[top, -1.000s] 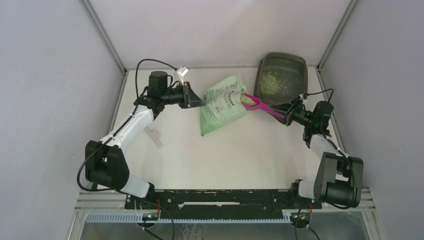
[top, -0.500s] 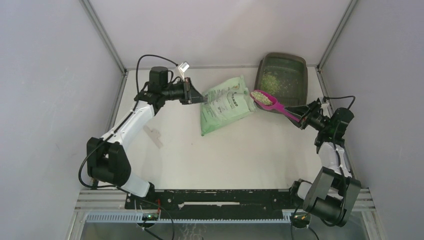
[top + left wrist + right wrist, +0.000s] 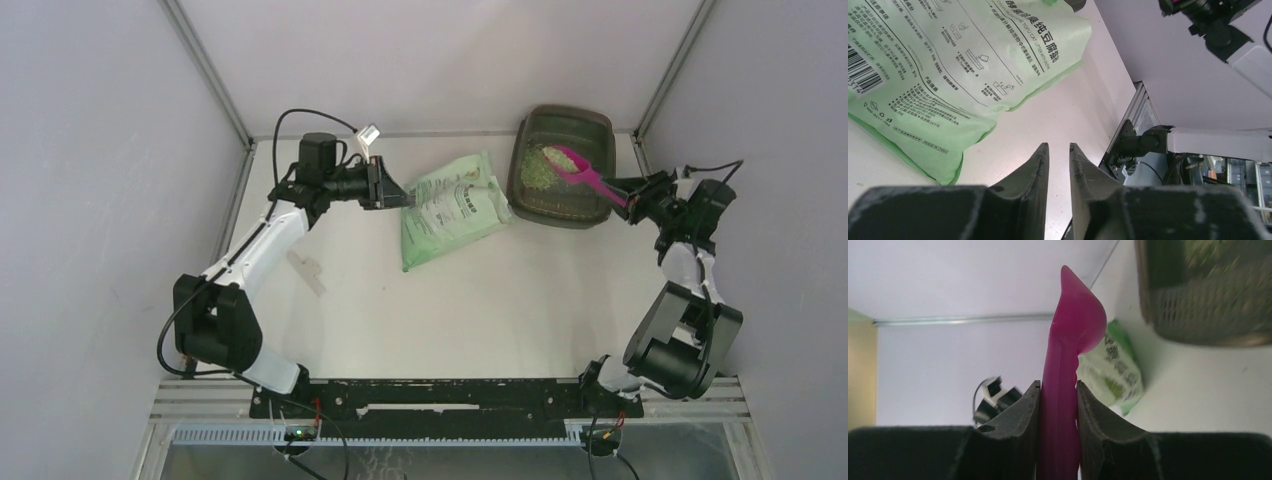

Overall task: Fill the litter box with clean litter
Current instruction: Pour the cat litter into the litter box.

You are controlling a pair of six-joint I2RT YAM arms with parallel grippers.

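Observation:
The dark litter box (image 3: 524, 190) stands at the back right with a patch of clean litter (image 3: 536, 172) on its floor. My right gripper (image 3: 632, 192) is shut on the handle of a magenta scoop (image 3: 582, 172), whose bowl carries litter (image 3: 556, 155) above the box. In the right wrist view the scoop (image 3: 1073, 335) stands between the fingers of the right gripper (image 3: 1058, 385), with the box (image 3: 1208, 295) at the upper right. My left gripper (image 3: 405, 198) sits at the left edge of the green bag (image 3: 450, 210). In its wrist view the left gripper (image 3: 1059, 146) shows a narrow empty gap, the bag (image 3: 948, 65) lying apart from it.
A small pale strip (image 3: 308, 270) lies on the table left of centre. Metal frame posts run along both sides of the table toward the back wall. The green bag (image 3: 1110, 365) lies just left of the litter box.
My right arm swung the loaded scoop from the bag's mouth up over the litter box. The left gripper's jaws parted slightly.

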